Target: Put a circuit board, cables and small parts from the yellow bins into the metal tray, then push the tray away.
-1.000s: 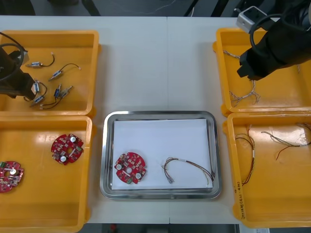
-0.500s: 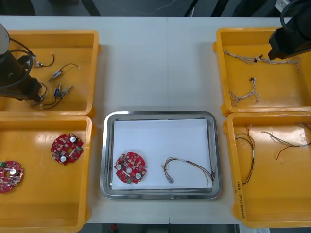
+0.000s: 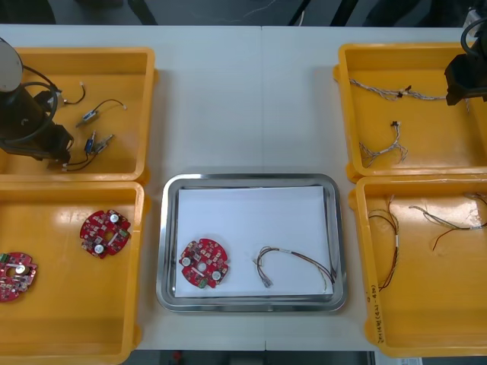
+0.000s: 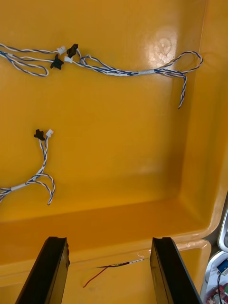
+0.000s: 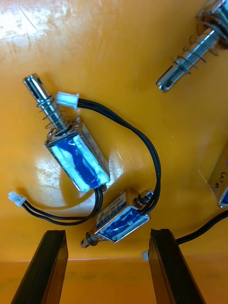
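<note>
My fingers (image 5: 40, 270) black. Bins (image 3: 148, 114) yellow. Tray (image 3: 169, 251) shiny silver, white inside. Board (image 3: 204, 265) red, silver spots. Cables (image 4: 123, 72) twisted blue-white. Parts (image 5: 78, 159) silver, blue-wrapped; leads (image 5: 153, 152) black; plugs (image 5: 67, 99) white.

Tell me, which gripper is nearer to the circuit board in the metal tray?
Left. The left gripper hangs over small metal parts in the far-left yellow bin. The right gripper is over the far-right bin's outer side, much farther from the circuit board.
</note>
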